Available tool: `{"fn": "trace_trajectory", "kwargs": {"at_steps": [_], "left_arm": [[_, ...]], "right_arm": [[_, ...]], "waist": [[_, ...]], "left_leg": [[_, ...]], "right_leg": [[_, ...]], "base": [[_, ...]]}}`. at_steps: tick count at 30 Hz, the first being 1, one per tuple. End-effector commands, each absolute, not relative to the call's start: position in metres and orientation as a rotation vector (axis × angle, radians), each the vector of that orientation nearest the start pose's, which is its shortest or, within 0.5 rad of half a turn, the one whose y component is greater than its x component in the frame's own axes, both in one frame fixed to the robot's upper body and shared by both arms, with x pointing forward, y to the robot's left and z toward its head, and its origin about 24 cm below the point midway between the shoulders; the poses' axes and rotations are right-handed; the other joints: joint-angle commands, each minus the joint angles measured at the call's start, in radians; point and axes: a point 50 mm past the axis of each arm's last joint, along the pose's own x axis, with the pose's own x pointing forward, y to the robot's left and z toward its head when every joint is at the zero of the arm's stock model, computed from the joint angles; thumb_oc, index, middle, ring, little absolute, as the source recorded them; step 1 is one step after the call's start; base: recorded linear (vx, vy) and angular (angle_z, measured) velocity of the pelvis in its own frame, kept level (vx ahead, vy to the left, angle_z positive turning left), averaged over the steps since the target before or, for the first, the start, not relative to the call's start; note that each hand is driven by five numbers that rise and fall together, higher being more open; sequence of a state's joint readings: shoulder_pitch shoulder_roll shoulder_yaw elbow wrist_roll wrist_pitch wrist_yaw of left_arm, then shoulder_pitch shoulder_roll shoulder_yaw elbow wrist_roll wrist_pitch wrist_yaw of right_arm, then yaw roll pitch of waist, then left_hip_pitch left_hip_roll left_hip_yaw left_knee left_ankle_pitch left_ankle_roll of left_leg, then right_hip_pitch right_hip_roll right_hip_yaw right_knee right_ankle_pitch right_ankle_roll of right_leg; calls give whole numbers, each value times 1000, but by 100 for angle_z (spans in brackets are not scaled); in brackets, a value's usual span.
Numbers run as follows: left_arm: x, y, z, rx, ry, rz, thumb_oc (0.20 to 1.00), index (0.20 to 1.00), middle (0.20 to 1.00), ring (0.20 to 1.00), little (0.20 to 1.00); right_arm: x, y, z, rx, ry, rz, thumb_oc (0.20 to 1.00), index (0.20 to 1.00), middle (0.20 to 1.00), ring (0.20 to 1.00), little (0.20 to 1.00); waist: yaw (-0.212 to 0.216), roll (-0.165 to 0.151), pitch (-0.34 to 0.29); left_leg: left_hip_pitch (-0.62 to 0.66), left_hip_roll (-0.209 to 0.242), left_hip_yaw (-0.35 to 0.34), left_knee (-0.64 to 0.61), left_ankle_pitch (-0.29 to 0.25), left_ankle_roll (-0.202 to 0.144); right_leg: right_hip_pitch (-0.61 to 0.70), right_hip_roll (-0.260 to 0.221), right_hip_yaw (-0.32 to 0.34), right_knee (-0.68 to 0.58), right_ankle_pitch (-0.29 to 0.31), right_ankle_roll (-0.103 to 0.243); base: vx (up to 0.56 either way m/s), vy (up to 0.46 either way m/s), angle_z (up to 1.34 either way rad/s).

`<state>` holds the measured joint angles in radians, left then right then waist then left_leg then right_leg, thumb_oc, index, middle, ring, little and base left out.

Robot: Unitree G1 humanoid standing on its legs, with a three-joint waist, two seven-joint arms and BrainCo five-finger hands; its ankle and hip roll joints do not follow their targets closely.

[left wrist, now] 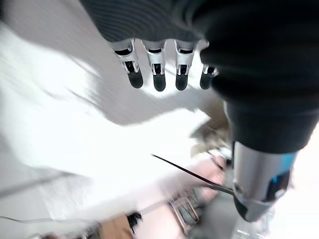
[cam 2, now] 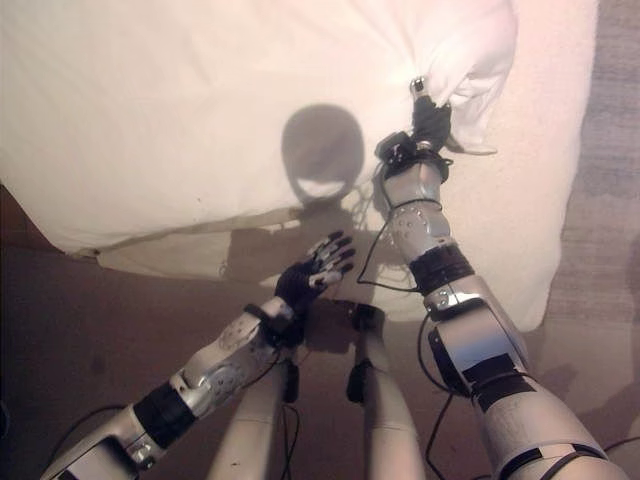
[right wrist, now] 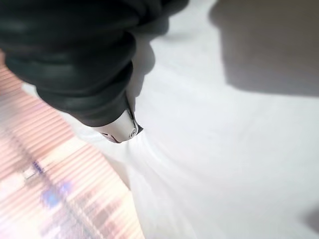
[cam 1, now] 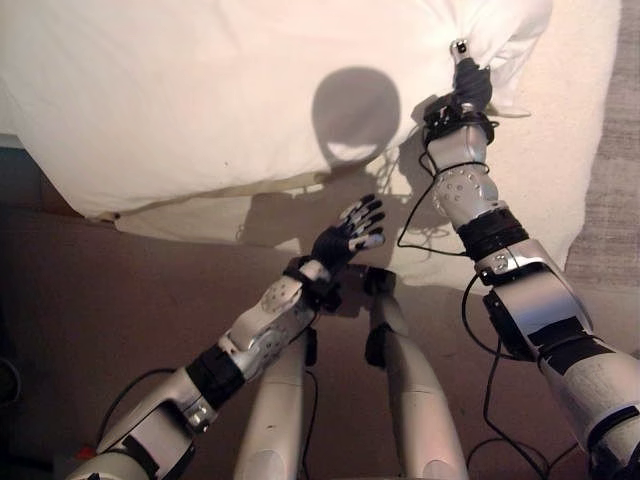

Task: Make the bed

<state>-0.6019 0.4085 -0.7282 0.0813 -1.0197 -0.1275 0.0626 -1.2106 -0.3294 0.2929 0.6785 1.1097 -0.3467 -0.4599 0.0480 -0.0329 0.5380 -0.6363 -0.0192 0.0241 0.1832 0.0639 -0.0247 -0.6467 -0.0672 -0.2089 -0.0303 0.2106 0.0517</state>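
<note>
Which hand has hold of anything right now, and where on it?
The right hand pinches a bunched fold of the white duvet by its near right corner. The left hand is open above the bed edge, holding nothing.

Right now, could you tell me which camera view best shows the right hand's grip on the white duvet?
The left eye view: the right hand pinches a bunched fold of the white duvet. The right eye view matches. The right wrist view shows one fingertip against cloth.
</note>
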Motion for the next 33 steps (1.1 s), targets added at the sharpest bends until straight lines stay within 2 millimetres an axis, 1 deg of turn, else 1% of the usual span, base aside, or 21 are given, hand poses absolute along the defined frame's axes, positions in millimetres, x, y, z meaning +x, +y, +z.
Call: {"fn": "trace_trajectory", "kwargs": {"at_steps": [1,2,3,5,6,7,10,11,12,13,14,15,16,17,19,20,22,23,26,30,33], "left_arm": [[303,53,138,-505,-98,-634,1000,1000,1000,1000,1000],[303,53,138,-506,-98,-634,1000,1000,1000,1000,1000],[309,54,143,-555,-108,-594,1000,1000,1000,1000,1000],[314,56,145,-631,-98,-554,1000,1000,1000,1000,1000],[315,56,145,-632,-98,-554,1000,1000,1000,1000,1000],[321,60,149,-720,-98,-498,1000,1000,1000,1000,1000],[329,64,157,-816,-113,-446,1000,1000,1000,1000,1000],[335,68,165,-921,-132,-395,1000,1000,1000,1000,1000],[335,68,165,-922,-132,-395,1000,1000,1000,1000,1000],[342,72,171,-1013,-148,-339,1000,1000,1000,1000,1000],[342,72,171,-1014,-148,-339,1000,1000,1000,1000,1000],[350,79,179,-1094,-176,-259,1000,1000,1000,1000,1000],[350,79,179,-1094,-176,-259,1000,1000,1000,1000,1000],[355,87,191,-1180,-234,-178,1000,1000,1000,1000,1000],[356,86,193,-1220,-229,-157,1000,1000,1000,1000,1000],[359,86,196,-1285,-232,-117,1000,1000,1000,1000,1000],[362,87,195,-1346,-221,-59,1000,1000,1000,1000,1000],[362,87,195,-1346,-221,-59,1000,1000,1000,1000,1000],[371,93,191,-1395,-187,32,1000,1000,1000,1000,1000],[378,102,197,-1443,-197,113,1000,1000,1000,1000,1000],[378,104,198,-1410,-204,129,1000,1000,1000,1000,1000]], "right_arm": [[374,-132,345,702,-718,30,200,200,200,200,200],[374,-132,345,702,-718,30,200,200,200,200,200],[373,-127,344,703,-709,47,200,200,200,200,200],[373,-121,340,712,-695,68,200,200,200,200,200],[373,-121,340,712,-694,68,200,200,200,200,200],[372,-115,337,709,-683,90,200,200,200,200,200],[371,-113,331,708,-672,102,200,200,200,200,200],[369,-113,327,710,-670,107,200,200,200,200,200],[369,-113,327,710,-670,106,200,200,200,200,200],[368,-115,324,714,-669,101,200,200,200,200,200],[367,-115,324,713,-669,101,200,200,200,200,200],[366,-117,318,724,-661,92,200,200,200,200,200],[366,-117,318,724,-661,92,200,200,200,200,200],[365,-121,313,732,-658,71,200,200,200,200,200],[365,-121,310,741,-653,64,200,200,200,200,200],[365,-121,304,759,-642,49,200,200,200,200,200],[365,-123,301,778,-633,30,200,200,200,200,200],[365,-123,301,778,-633,30,200,200,200,200,200],[363,-122,298,818,-628,25,200,200,200,200,200],[358,-123,295,854,-645,21,200,200,200,200,200],[351,-130,296,865,-689,16,200,200,200,200,200]], "waist": [[-11,-49,-18],[-10,-49,-18],[-13,-55,-18],[-15,-62,-18],[-14,-62,-18],[-19,-68,-18],[-25,-71,-18],[-28,-72,-18],[-29,-71,-18],[-31,-72,-18],[-31,-71,-18],[-35,-71,-18],[-35,-71,-18],[-34,-70,-18],[-34,-70,-18],[-34,-71,-18],[-34,-73,-18],[-34,-73,-18],[-34,-79,-18],[-40,-85,-18],[-44,-84,-20]], "left_leg": [[76,4,20,-76,-6,-14],[77,5,21,-77,-6,-14],[91,7,30,-78,-7,-13],[109,8,45,-77,-9,-12],[111,8,46,-78,-9,-11],[126,10,55,-77,-11,-11],[139,8,59,-80,-10,-12],[148,7,59,-80,-9,-13],[148,7,59,-80,-9,-13],[154,6,57,-81,-8,-14],[154,6,56,-82,-8,-14],[159,6,54,-83,-8,-14],[158,6,54,-83,-8,-14],[156,3,51,-82,-6,-13],[153,2,49,-82,-5,-13],[149,2,49,-82,-3,-12],[144,3,46,-82,-1,-13],[144,3,46,-82,-1,-13],[143,5,44,-84,0,-15],[145,7,42,-87,2,-19],[146,7,42,-91,4,-19]], "right_leg": [[125,-50,2,65,-64,100],[125,-50,3,65,-64,100],[131,-49,8,66,-63,102],[136,-48,13,70,-62,104],[137,-48,15,70,-62,104],[149,-49,16,73,-62,105],[160,-50,17,70,-62,103],[170,-51,16,68,-62,101],[171,-51,16,68,-62,101],[177,-53,14,68,-64,101],[177,-53,13,68,-64,101],[180,-55,9,71,-66,100],[180,-56,9,71,-66,100],[180,-58,5,73,-67,98],[178,-59,3,75,-67,98],[174,-61,-2,78,-67,98],[173,-63,-6,77,-66,97],[173,-63,-6,77,-66,97],[173,-62,-6,78,-65,97],[175,-62,-9,81,-67,97],[173,-64,-10,82,-67,98]], "base": [[-39,19,-16],[-43,12,-30],[-22,4,-31],[-24,1,-21],[-23,-17,-15],[-20,-33,-16],[-13,-32,-6],[-9,-36,0],[-8,-50,-1],[0,0,0],[-2,-43,0],[0,0,0],[1,-44,2],[3,-34,2],[1,-17,1],[0,0,0],[-3,-16,1],[0,0,0],[0,0,0],[0,0,0],[0,0,0]]}}
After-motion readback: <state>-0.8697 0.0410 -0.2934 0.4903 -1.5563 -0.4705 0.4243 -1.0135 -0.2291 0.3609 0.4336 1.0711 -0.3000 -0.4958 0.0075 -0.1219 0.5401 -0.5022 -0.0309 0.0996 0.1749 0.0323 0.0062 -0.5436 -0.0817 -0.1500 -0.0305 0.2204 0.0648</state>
